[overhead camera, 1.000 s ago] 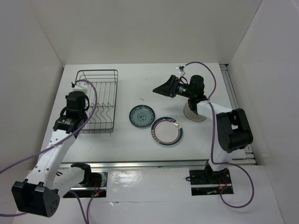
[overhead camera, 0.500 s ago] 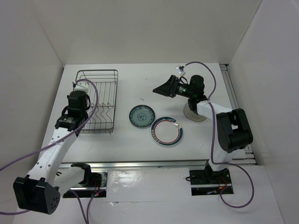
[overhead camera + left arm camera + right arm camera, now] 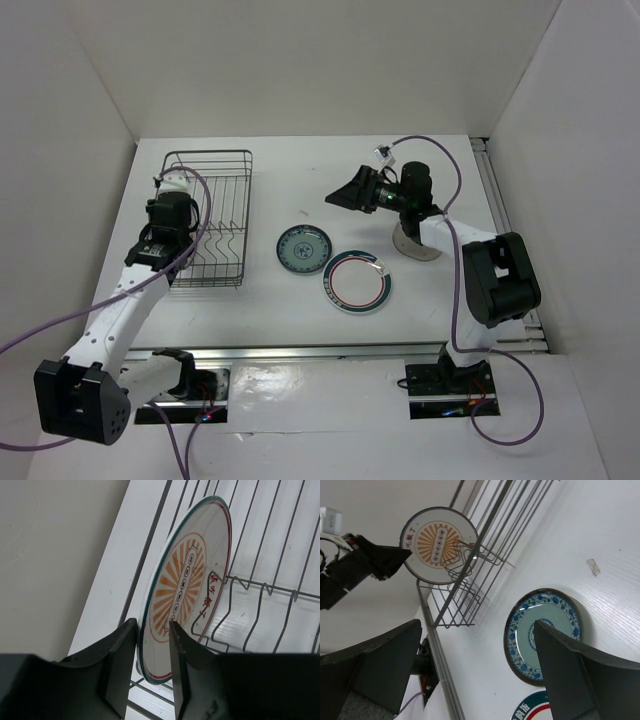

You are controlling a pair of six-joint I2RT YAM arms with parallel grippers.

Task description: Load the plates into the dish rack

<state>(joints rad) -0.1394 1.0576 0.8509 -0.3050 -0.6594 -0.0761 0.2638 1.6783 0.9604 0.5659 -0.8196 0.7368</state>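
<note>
The orange sunburst plate point(image 3: 187, 580) stands on edge between the dividers at the near left of the dish rack point(image 3: 215, 170). My left gripper point(image 3: 150, 640) is opening around its lower rim, one finger on each face. The right wrist view also shows this plate point(image 3: 439, 542) and the left gripper point(image 3: 395, 560). The teal patterned plate point(image 3: 303, 248) lies flat on the table right of the rack. The white plate with red-and-blue rings point(image 3: 356, 280) lies beside it, nearer the front. My right gripper point(image 3: 342, 195) is open and empty, hovering above the table beyond the teal plate point(image 3: 540, 635).
A small round white object point(image 3: 415, 245) lies under the right arm. A scrap of tape point(image 3: 593, 566) is stuck to the table. White walls stand at the left, back and right. A metal rail point(image 3: 505, 200) runs along the right edge.
My left gripper has moved down a little with the sunburst plate. My right gripper has dropped slightly toward the left. The flat plates have not moved.
</note>
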